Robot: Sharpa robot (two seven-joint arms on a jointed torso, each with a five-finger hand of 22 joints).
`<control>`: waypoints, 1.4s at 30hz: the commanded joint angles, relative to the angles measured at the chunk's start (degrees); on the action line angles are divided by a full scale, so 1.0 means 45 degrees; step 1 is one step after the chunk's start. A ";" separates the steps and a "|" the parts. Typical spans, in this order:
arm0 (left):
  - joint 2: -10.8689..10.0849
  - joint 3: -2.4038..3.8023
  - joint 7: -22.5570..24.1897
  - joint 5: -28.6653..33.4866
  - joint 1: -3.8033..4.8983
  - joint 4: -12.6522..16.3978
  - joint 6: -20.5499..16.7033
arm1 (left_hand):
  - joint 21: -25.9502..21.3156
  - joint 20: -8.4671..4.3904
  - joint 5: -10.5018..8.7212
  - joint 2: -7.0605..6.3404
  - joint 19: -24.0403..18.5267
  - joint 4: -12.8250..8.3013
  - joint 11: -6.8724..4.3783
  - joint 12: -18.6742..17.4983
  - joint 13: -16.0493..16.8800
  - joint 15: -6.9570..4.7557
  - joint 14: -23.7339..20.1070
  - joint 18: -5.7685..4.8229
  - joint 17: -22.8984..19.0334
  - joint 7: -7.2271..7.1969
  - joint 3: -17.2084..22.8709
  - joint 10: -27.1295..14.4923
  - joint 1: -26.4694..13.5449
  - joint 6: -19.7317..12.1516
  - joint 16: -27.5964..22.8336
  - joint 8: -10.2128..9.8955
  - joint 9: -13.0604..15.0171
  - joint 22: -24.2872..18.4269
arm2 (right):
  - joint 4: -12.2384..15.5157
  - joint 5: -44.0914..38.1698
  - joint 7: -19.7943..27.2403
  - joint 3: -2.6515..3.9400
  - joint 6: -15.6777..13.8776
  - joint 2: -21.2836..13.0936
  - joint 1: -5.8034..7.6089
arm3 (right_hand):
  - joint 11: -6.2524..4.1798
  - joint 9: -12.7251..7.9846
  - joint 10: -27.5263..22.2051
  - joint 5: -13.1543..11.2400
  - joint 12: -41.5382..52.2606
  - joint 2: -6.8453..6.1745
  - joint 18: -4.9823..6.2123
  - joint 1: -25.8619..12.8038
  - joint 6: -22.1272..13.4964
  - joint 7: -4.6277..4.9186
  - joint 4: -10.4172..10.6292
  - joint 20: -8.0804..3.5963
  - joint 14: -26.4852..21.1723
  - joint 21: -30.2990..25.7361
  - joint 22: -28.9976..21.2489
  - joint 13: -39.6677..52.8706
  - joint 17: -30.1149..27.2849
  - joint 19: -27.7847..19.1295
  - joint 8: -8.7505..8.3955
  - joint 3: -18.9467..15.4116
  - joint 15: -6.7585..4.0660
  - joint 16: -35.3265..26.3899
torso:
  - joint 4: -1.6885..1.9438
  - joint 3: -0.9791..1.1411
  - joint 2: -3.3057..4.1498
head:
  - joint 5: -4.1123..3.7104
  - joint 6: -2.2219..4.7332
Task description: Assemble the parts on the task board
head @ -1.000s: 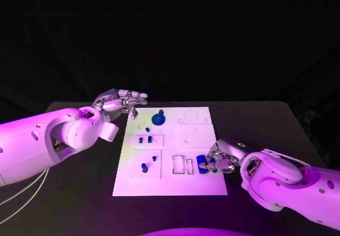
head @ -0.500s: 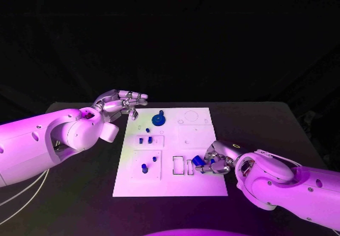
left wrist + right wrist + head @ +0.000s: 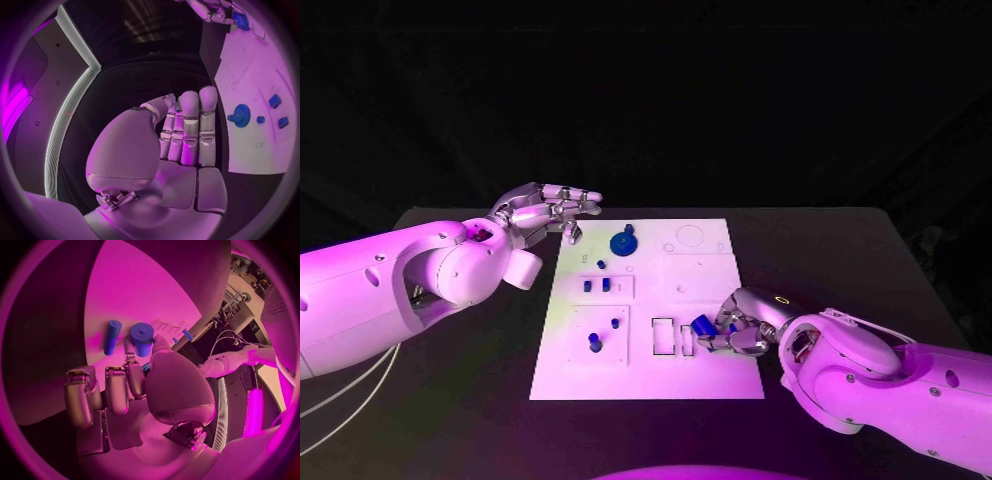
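White flat task board (image 3: 704,262) lies before you on the black counter (image 3: 834,250). Your right hand (image 3: 730,333) grasps a blue cylindrical part (image 3: 704,325) at its near right; your left hand (image 3: 548,210) hovers part open, far left.

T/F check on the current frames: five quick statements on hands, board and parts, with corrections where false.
1. The right hand is at the near right part of the task board, holding a blue part. True.
2. The left hand rests on the blue gear. False: it is off the board's far left corner, fingers loosely extended, touching no part.
3. The blue gear lies on the far half of the board. True.
4. The board is tipped up on its edge. False: it lies flat on the black table.
5. In the right wrist view a blue cylinder lies loose on the board beside the held part. True.
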 commanded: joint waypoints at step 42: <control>0.0140 0.0003 -0.0001 -0.0041 -0.0019 -0.0030 0.0389 | -0.0130 0.0063 0.0024 -0.0001 -0.0023 0.0038 0.0021 0.0060 0.0019 0.0019 -0.0097 0.0177 -0.0043 0.0016 -0.0069 -0.0131 -0.0141 -0.0100 -0.0019 -0.0084 -0.0025 -0.0075 | -0.0388 0.1575 -0.0194 0.0113 0.0166 0.1857 0.0200 | -0.0232 0.1111 0.0260 -0.0097 -0.0182 0.0906 -0.0083 -0.1806 0.0448 -0.0362 0.0148 -0.0261 0.1046 0.0055 0.3349 0.0558 0.1859 0.1331 0.0693 -0.1217 -0.0315 0.0130 | -0.0003 0.0007 -0.0008 | 0.0250 -0.0094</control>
